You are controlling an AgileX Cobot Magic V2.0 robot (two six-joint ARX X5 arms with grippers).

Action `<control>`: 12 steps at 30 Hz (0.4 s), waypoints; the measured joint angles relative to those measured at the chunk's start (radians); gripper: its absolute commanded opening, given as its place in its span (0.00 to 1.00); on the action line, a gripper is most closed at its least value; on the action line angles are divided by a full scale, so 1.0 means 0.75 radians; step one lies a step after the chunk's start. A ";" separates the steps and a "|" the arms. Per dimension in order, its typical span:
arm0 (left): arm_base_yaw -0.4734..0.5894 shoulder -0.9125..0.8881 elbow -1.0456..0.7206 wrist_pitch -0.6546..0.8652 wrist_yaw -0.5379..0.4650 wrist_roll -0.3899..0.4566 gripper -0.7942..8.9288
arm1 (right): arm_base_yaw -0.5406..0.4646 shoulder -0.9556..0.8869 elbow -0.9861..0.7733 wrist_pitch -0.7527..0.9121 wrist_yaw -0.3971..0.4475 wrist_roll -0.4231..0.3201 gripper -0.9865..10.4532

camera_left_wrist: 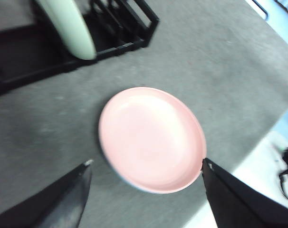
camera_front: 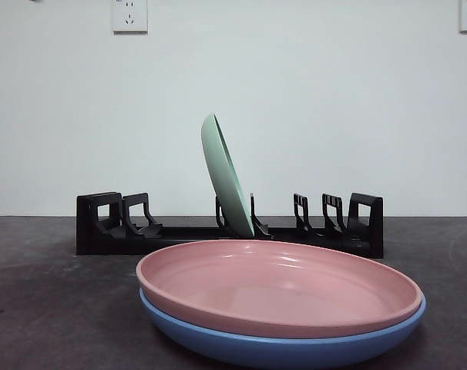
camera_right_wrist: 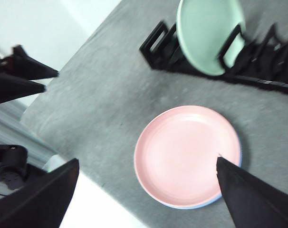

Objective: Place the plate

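A pink plate (camera_front: 280,289) lies stacked on a blue plate (camera_front: 283,347) at the front of the table. Behind them a pale green plate (camera_front: 226,177) stands on edge, leaning, in a middle slot of a black dish rack (camera_front: 106,227). My left gripper (camera_left_wrist: 146,164) hovers high over the pink plate (camera_left_wrist: 151,137), open and holding nothing. My right gripper (camera_right_wrist: 148,160) is also open and high above the pink plate (camera_right_wrist: 187,154), with the blue plate's rim (camera_right_wrist: 239,147) peeking out beneath it. Neither arm shows in the front view.
The rack (camera_right_wrist: 158,47) has free slots on both sides of the green plate (camera_right_wrist: 208,35). The table's edge (camera_right_wrist: 63,142) runs close to the stacked plates, with the other arm's black gripper (camera_right_wrist: 20,76) beyond it. A wall with sockets stands behind the rack.
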 measured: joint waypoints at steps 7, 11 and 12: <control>0.000 -0.227 0.063 -0.153 -0.101 0.015 0.46 | 0.010 0.361 0.011 0.229 -0.217 0.007 0.49; 0.000 -0.331 0.125 -0.226 -0.102 0.017 0.46 | 0.043 0.640 0.101 0.324 -0.262 0.006 0.49; 0.000 -0.352 0.142 -0.242 -0.110 0.021 0.46 | 0.052 0.716 0.136 0.328 -0.263 0.004 0.49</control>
